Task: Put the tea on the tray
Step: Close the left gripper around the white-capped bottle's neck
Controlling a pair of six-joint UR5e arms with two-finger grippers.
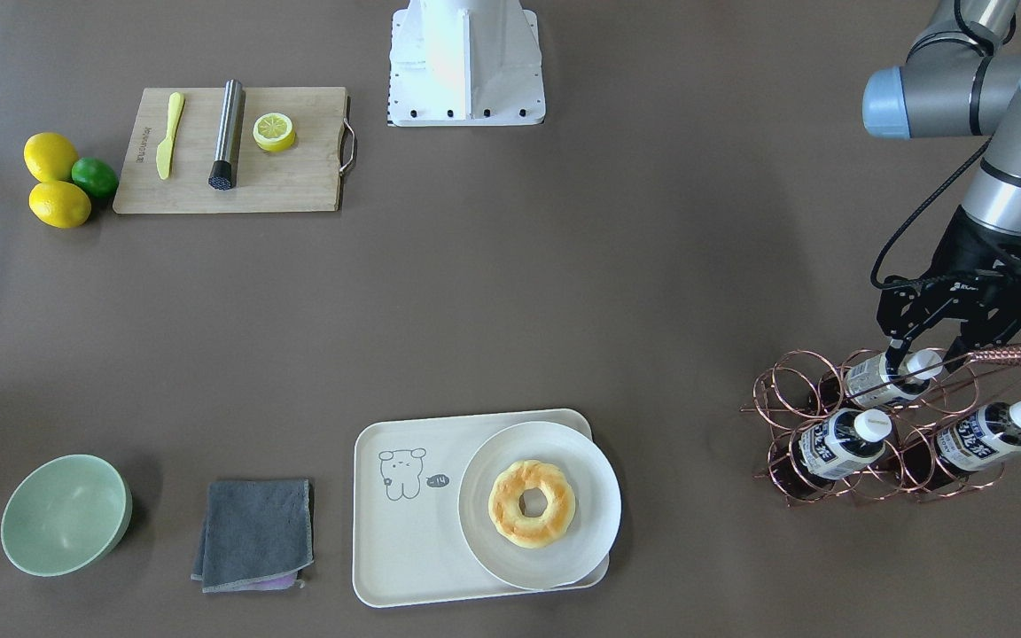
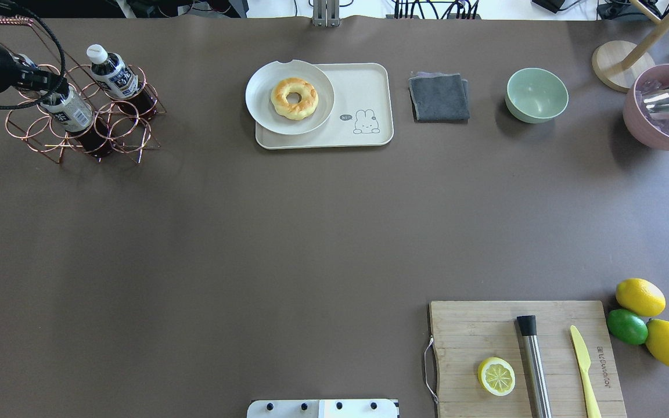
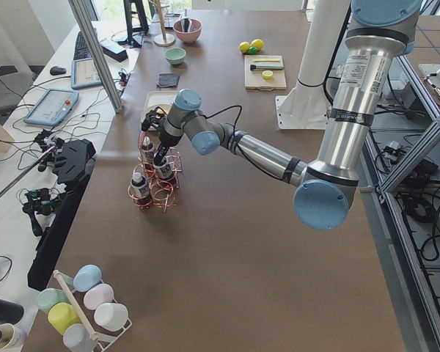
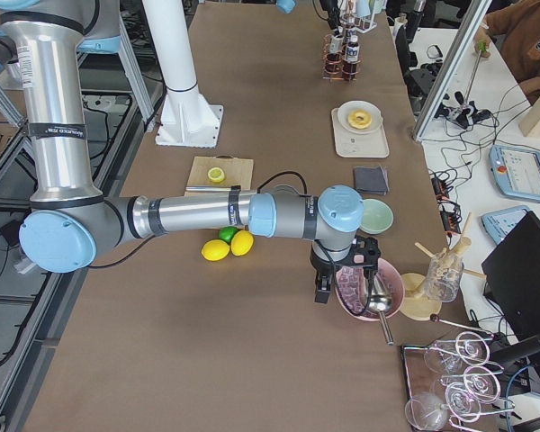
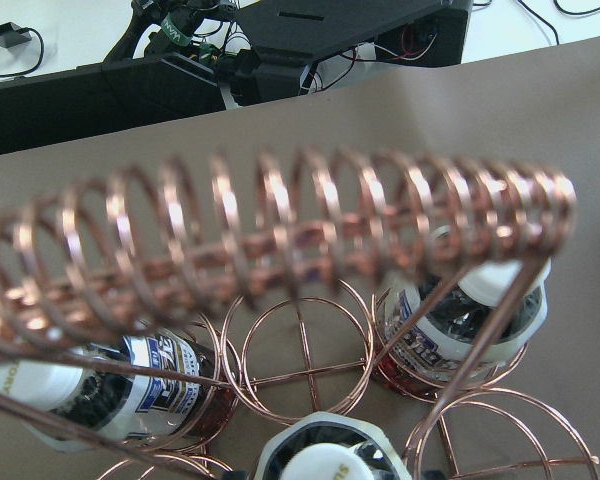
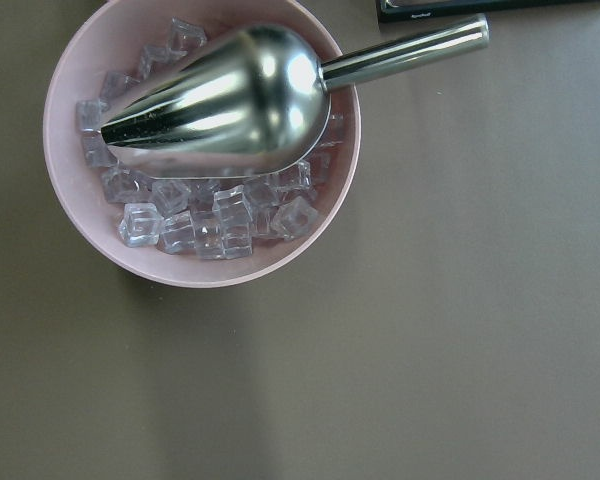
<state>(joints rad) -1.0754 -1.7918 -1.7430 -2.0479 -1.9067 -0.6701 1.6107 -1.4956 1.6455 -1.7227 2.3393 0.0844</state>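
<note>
Three tea bottles stand in a copper wire rack [image 1: 776, 390] at the table's left end: side by side, each in its own ring. My left gripper [image 1: 923, 353] is at one bottle's white cap [image 5: 320, 462], one finger on each side, and looks open. The cream tray [image 1: 404, 549] with the bear drawing lies mid-table at the far edge. It carries a white plate [image 1: 599, 532] with a donut [image 1: 531, 502]. My right gripper [image 4: 342, 279] hangs beside a pink bowl of ice; it is open.
The pink bowl [image 6: 70, 180] holds a metal scoop [image 6: 220, 95]. A grey cloth [image 1: 253, 532] and a green bowl [image 1: 63, 514] lie beside the tray. A cutting board [image 1: 298, 177] bears a knife, a steel muddler and half a lemon; lemons and a lime [image 1: 94, 175] lie next to it.
</note>
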